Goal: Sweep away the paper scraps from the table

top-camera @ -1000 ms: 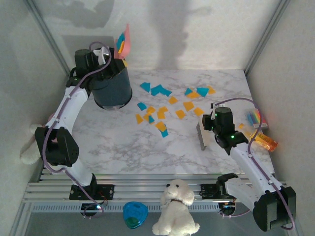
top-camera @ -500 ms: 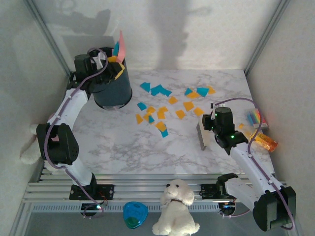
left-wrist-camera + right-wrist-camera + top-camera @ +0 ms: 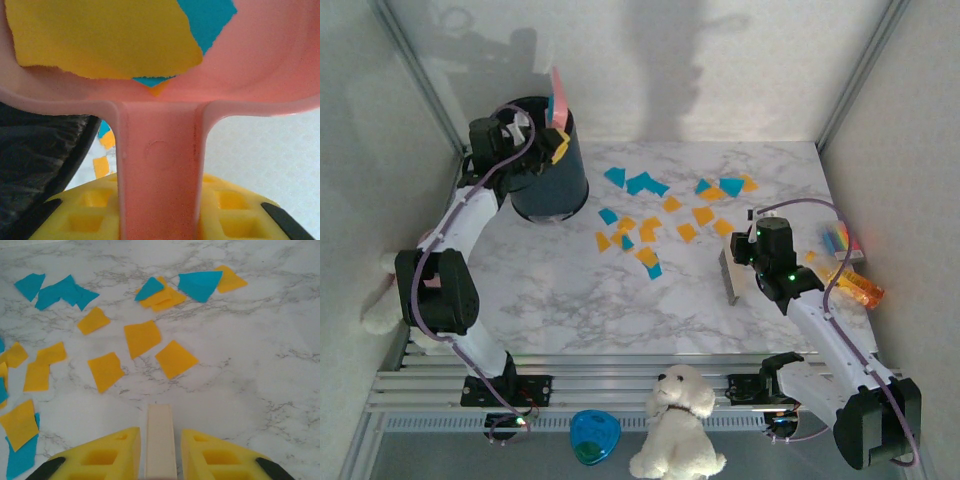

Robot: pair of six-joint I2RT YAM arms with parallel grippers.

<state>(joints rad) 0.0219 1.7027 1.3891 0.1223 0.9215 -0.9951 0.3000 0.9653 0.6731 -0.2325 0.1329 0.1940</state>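
Several orange-yellow and teal paper scraps (image 3: 648, 215) lie across the middle of the marble table (image 3: 570, 300); the right wrist view shows them (image 3: 141, 337) spread ahead of the fingers. My left gripper (image 3: 523, 125) is shut on the handle (image 3: 160, 165) of a pink dustpan (image 3: 558, 97), which is tipped steeply over the black bin (image 3: 548, 175). A large yellow scrap (image 3: 100, 40) and a teal one (image 3: 207, 17) lie in the pan. My right gripper (image 3: 748, 255) is shut on the cream handle (image 3: 161, 435) of a brush (image 3: 729, 275), which is held above the table right of the scraps.
A striped multicoloured block (image 3: 838, 240) and an orange bottle-like toy (image 3: 856, 287) lie at the table's right edge. A white plush dog (image 3: 676, 410) and a blue object (image 3: 595, 437) sit on the front rail. Another plush (image 3: 378, 300) is at the left.
The left gripper has tipped the dustpan further and brought it left and down over the bin's mouth; scraps in it have slid down. The right arm and brush have not moved.
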